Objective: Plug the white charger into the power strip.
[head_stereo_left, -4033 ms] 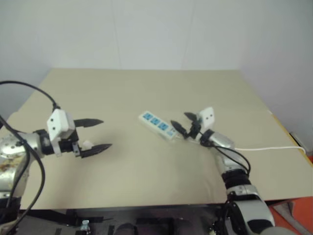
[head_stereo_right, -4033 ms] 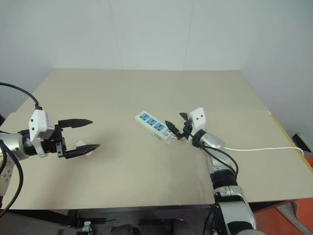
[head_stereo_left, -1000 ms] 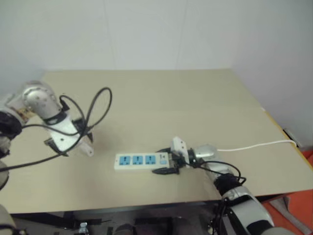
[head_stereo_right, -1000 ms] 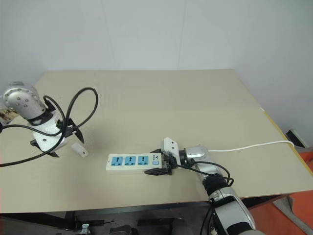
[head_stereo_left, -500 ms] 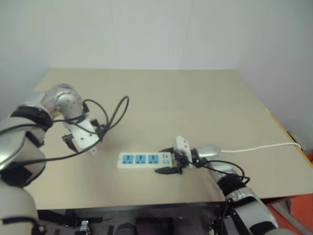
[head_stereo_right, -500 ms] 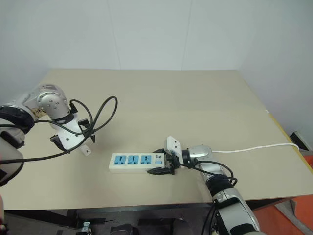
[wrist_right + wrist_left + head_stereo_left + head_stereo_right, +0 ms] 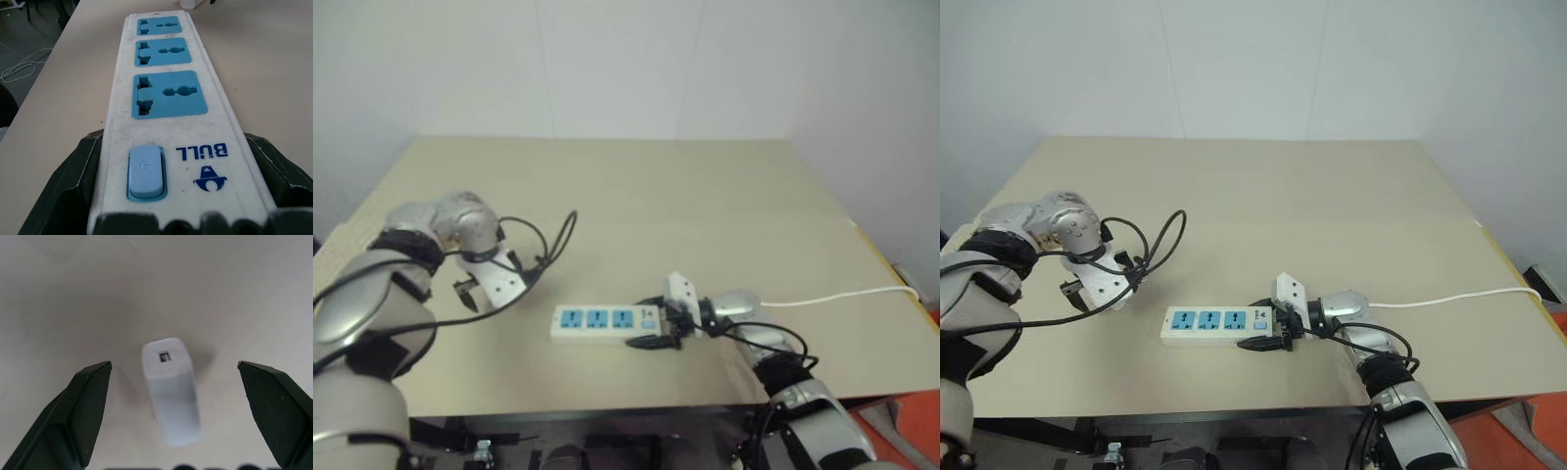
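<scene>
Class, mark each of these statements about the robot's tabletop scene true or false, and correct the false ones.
1. The left gripper is open, with the white charger lying between its fingers, untouched. True.
2. The right gripper holds the power strip at its switch end. True.
3. The charger is already plugged into a socket. False: it lies on the table, apart from the strip.
4. The power strip has five sockets. False: it has three blue sockets.
5. The switch on the strip is red. False: it is light blue.
</scene>
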Robot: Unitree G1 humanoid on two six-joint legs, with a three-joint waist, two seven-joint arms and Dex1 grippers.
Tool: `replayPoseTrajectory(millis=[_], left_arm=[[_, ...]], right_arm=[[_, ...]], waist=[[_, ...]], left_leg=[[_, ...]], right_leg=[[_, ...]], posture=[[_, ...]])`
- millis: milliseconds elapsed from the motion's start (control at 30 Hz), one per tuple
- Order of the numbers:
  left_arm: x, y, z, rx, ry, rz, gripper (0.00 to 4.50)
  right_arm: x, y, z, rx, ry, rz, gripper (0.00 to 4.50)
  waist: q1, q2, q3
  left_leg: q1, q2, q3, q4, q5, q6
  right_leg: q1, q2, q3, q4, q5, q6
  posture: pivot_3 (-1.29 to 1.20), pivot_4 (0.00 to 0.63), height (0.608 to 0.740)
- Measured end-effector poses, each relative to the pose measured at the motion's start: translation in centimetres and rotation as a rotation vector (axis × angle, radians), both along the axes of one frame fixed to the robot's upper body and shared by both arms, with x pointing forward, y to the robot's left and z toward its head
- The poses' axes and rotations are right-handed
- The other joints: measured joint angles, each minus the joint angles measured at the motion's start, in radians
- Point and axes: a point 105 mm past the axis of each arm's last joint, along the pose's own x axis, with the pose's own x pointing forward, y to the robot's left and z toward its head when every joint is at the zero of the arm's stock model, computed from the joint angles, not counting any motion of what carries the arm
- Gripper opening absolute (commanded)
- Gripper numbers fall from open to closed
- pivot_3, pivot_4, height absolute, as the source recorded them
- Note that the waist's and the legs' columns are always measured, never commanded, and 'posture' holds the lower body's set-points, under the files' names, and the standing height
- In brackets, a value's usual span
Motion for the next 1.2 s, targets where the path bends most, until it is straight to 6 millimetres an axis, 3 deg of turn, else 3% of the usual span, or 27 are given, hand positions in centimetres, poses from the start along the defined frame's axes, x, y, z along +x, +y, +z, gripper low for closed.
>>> replayPoseTrajectory(millis=[300, 400, 700, 1000, 1200], left_arm=[[0.5, -0.3, -0.5, -0.029, -0.024, 0.050, 4.50], [0.8, -0.5, -0.6, -0.039, -0.043, 0.060, 3.91], [1.1, -0.4, -0.7, -0.035, -0.073, 0.059, 1.12], [0.9, -0.3, -0.6, -0.054, -0.066, 0.058, 1.06], [1.4, -2.6, 1.4, -0.292, -0.121, 0.047, 1.06]], right_arm=[[0.0, -0.1, -0.1, 0.002, 0.003, -0.009, 3.45], [0.0, -0.1, -0.1, 0.002, 0.004, -0.010, 3.45], [0.0, 0.0, -0.1, 0.002, -0.001, -0.011, 3.45], [0.0, 0.0, -0.1, 0.002, -0.001, -0.012, 3.45], [0.0, 0.0, -0.1, 0.001, -0.003, -0.014, 3.45]], waist=[[0.000, 0.000, 0.000], [0.000, 0.000, 0.000], [-0.006, 0.000, 0.000], [-0.006, 0.000, 0.000], [-0.003, 0.000, 0.000]], left_leg=[[0.001, 0.000, 0.000, 0.000, 0.000, 0.000], [0.002, 0.000, 0.000, 0.000, 0.000, 0.000], [0.003, 0.000, 0.000, 0.000, 0.000, 0.000], [0.003, 0.000, 0.000, 0.000, 0.000, 0.000], [0.002, 0.000, 0.000, 0.000, 0.000, 0.000]], right_leg=[[0.001, 0.000, 0.000, 0.000, 0.000, 0.000], [0.002, 0.000, 0.000, 0.001, 0.000, 0.000], [0.002, 0.000, 0.000, 0.001, 0.000, 0.000], [0.002, 0.000, 0.000, 0.001, 0.000, 0.000], [0.002, 0.000, 0.000, 0.000, 0.000, 0.000]], posture=[[0.00, 0.150, 0.740], [0.00, 0.150, 0.740], [0.00, 0.150, 0.740], [0.00, 0.150, 0.740], [0.00, 0.150, 0.740]])
